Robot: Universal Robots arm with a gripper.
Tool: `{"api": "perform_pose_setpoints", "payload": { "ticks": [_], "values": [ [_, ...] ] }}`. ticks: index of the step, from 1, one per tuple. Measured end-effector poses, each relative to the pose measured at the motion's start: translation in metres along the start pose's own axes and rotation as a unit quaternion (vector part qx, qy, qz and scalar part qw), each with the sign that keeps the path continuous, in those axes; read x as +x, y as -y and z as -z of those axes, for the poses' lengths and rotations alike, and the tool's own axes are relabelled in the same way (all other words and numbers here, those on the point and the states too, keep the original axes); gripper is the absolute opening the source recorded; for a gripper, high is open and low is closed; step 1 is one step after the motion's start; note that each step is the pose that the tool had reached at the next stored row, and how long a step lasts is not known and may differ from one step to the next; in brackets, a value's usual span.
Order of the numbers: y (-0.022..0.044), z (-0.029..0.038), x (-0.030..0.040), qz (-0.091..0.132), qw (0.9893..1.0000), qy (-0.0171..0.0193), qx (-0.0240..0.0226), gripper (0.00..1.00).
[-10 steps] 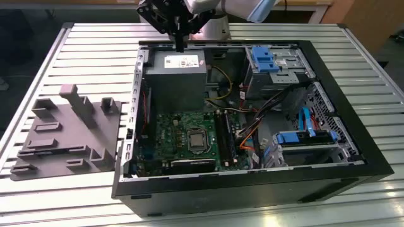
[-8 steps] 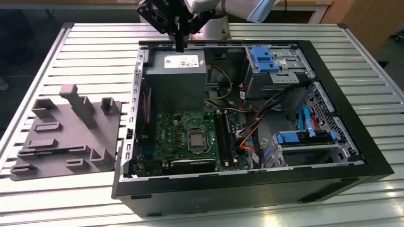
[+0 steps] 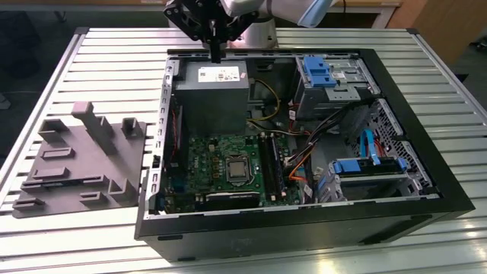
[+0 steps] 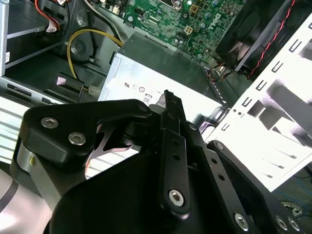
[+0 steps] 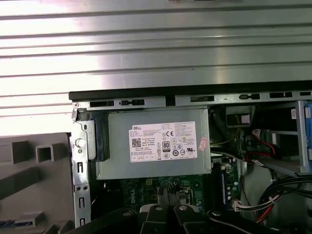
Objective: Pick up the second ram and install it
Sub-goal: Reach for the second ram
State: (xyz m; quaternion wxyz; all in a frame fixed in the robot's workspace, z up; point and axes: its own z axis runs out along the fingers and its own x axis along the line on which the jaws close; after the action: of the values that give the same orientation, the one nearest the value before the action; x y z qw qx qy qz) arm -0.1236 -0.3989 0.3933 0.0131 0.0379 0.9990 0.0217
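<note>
Gripper, jaws closed on nothing, hangs over the case's far edge; second ram still lying in the grey tray.

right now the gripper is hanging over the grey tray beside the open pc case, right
No. In the exterior view the gripper hangs over the silver power supply inside the open pc case; the grey tray lies beside the case, away from the gripper.

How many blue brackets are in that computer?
2, both toward the exterior view's right: the far bracket by the case's back wall, the near bracket closer to the camera. More may be hidden.
</note>
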Motion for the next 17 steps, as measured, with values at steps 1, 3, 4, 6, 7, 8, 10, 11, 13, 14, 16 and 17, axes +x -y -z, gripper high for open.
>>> {"api": "perform_pose_setpoints", "payload": {
  "ticks": [1, 3, 4, 6, 7, 8, 10, 11, 13, 14, 16, 17],
  "values": [
    [0.0, 0.0, 0.0003, 0.0, 1.0, 0.0, 0.0, 0.11],
    [0.0001, 0.0, 0.0009, 0.0, 1.0, 0.0, 0.0, 0.11],
    [0.0001, 0.0001, 0.0012, 0.0, 1.0, 0.0, 0.0, 0.11],
    [0.0001, 0.0001, 0.0019, 0.0, 1.0, 0.0, 0.0, 0.11],
    [0.0002, 0.0001, 0.0022, 0.0, 1.0, 0.0, 0.0, 0.11],
    [0.0002, 0.0001, 0.0025, 0.0, 1.0, 0.0, 0.0, 0.11],
    [0.0003, 0.0001, 0.0033, 0.0, 1.0, 0.0, 0.0, 0.11],
    [0.0003, 0.0001, 0.0037, 0.0, 1.0, 0.0, 0.0, 0.11],
    [0.0003, 0.0001, 0.0044, 0.0, 1.0, 0.0, 0.0, 0.11],
    [0.0016, 0.0006, 0.0204, 0.0, 1.0, 0.0, 0.0, 0.11],
    [0.0017, 0.0006, 0.0222, 0.0, 1.0, 0.0, 0.0, 0.11],
    [0.0017, 0.0006, 0.0226, 0.0, 1.0, 0.0, 0.0, 0.11]
  ]
}}
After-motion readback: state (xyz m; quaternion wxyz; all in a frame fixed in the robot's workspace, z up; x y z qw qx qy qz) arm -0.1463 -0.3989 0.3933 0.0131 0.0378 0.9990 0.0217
